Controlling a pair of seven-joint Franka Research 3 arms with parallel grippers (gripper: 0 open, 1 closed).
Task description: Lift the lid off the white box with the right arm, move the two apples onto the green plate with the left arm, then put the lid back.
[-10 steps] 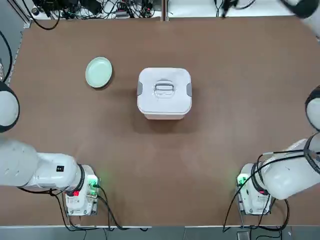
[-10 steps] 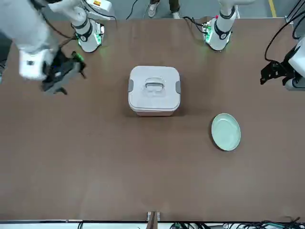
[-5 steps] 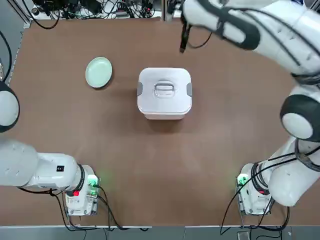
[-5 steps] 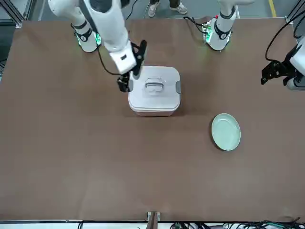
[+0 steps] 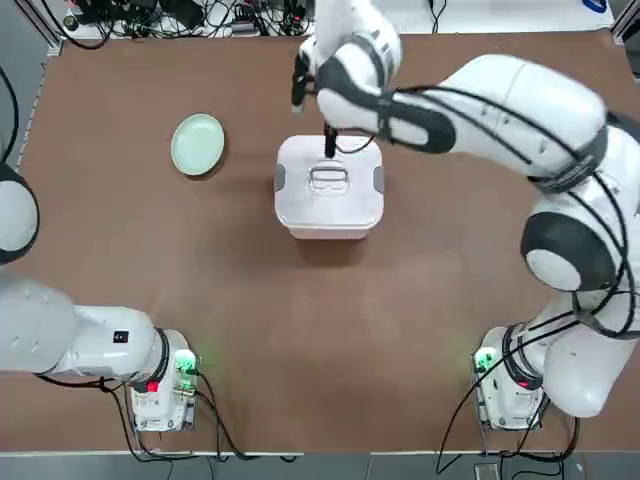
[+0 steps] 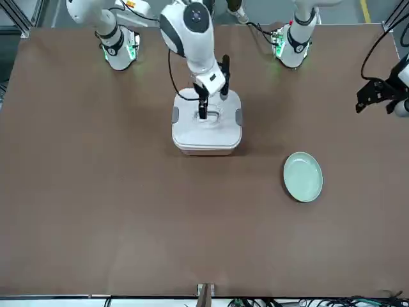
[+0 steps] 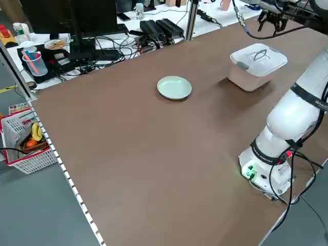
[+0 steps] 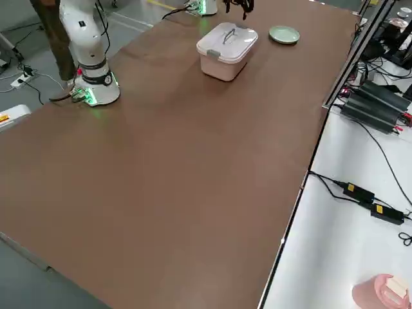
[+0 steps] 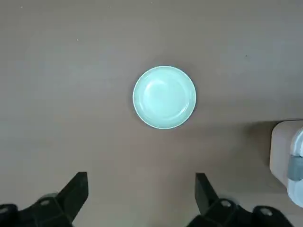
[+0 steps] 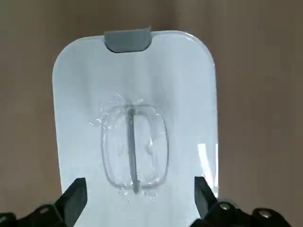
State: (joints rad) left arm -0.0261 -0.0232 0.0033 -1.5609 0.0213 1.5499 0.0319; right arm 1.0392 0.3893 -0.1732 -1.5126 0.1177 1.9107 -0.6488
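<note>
Brown table, robot side = 6 o'clock: white box w/ lid approx. 12, just off ctr; green plate at 10, prob. flat.

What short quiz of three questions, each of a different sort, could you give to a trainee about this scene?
1. True or false: the lid is on the white box.
2. Which gripper is above the lid: A, the left gripper; B, the right gripper?
3. Fill in: the fingers of the right gripper stand ____ (open or shut), with the lid's handle not gripped.

Key: 1. True. 2. B. 3. open.
</note>
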